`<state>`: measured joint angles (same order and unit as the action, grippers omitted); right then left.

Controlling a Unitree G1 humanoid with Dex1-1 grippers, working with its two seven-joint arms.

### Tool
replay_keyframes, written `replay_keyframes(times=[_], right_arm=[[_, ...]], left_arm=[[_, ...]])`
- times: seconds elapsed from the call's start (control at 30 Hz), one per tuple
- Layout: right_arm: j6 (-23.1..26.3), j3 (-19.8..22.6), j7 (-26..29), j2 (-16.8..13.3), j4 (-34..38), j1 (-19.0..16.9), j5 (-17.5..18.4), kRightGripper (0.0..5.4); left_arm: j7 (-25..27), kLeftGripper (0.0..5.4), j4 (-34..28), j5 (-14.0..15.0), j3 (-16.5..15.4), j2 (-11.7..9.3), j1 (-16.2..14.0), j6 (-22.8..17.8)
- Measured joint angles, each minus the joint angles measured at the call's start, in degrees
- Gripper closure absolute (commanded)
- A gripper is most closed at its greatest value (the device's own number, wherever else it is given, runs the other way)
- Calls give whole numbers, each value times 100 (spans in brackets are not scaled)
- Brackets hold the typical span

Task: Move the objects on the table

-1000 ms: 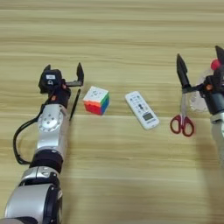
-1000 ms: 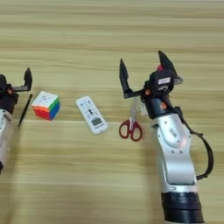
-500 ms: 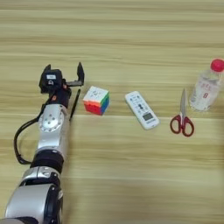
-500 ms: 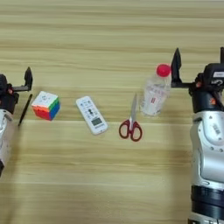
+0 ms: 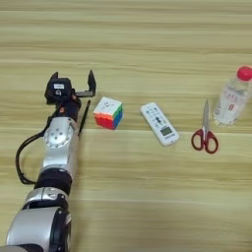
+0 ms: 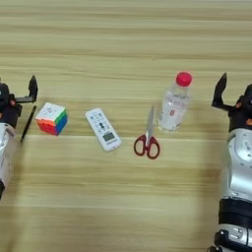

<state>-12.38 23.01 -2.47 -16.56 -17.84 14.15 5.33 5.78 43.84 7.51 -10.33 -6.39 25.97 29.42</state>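
Objects are lined up across the desk (image 5: 147, 49): black pen (image 5: 83, 117), multicoloured cube (image 5: 108, 112), white remote (image 5: 159, 123), red-handled scissors (image 5: 205, 133), and clear red-capped bottle (image 6: 174, 102), upright. Left claw (image 5: 74, 84) is held apart above the pen; right claw (image 6: 231, 96) is seen beside the bottle, its spread not discernible.

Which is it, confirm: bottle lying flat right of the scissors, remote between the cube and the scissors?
Not flat: the bottle stands upright, red cap on top, as the right eye view shows. It is right of the scissors, and the remote lies between the cube and the scissors.
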Motion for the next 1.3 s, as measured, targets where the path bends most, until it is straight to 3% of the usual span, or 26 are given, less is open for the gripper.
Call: replay_keyframes(times=[0.2,0.4,0.9,1.1,1.3], right_arm=[[-466,-64,-191,-69,-1194,251,-179,4],[-807,-134,-185,-70,-1815,399,-159,4],[-1632,-331,-293,-50,-2334,563,-179,4],[-1712,-396,-352,-47,-2370,564,-182,4],[-1726,-452,-361,-45,-2455,572,-181,4]], left_arm=[[43,0,-73,-9,32,10,-6,0],[92,0,-115,-28,52,15,-17,0],[244,0,-108,-94,236,21,-70,13],[452,0,-480,-72,394,130,-448,-36],[740,0,-1170,-75,739,263,-916,-336]])
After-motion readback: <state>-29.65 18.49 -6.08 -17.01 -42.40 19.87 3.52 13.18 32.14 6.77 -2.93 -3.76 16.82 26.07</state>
